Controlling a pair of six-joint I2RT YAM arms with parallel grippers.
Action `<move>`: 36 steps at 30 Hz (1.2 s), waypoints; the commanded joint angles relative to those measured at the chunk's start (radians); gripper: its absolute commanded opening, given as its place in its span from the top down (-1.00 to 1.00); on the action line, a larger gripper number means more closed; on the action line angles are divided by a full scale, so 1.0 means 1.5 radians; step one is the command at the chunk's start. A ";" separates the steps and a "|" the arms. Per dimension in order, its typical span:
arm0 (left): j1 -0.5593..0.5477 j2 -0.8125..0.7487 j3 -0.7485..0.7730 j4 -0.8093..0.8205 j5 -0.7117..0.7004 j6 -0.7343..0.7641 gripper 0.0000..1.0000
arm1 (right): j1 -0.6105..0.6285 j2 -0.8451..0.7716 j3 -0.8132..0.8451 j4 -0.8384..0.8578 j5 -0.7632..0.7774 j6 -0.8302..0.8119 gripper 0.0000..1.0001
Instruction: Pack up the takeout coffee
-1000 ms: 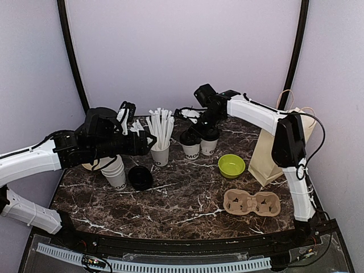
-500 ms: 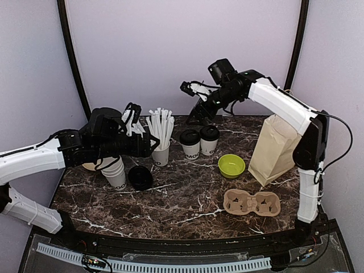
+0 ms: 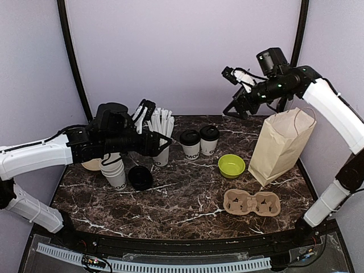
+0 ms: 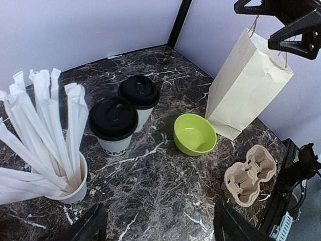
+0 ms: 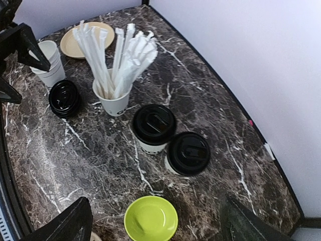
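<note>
Hovering beside the cup of straws point(image 3: 161, 136), your left gripper point(image 4: 158, 228) was spread wide and held nothing. Your right gripper point(image 3: 235, 92), equally wide and empty, hung high near the paper bag point(image 3: 280, 145). The takeout coffees point(image 3: 190, 144) point(image 3: 209, 140) stood lidded, side by side on the marble table point(image 3: 182, 199), between the straws and the green bowl point(image 3: 231, 165).

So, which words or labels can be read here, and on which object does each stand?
"OMO", partial, black letters on the left lidded coffee cup.
Black print on the right lidded coffee cup, the cup of straws and the lidless cup stack: too small to read.
Nothing else shows text.
</note>
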 commanded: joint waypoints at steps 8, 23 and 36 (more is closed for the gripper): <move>-0.016 0.026 0.026 0.072 0.099 0.034 -0.44 | -0.205 -0.141 -0.034 0.030 0.019 0.015 -0.72; -0.089 0.115 0.104 -0.048 0.180 0.178 -0.31 | -0.624 -0.121 -0.026 -0.092 -0.052 -0.151 -0.63; -0.120 0.208 0.163 -0.117 0.159 0.178 -0.23 | -0.593 -0.021 -0.002 -0.153 -0.080 -0.433 -0.63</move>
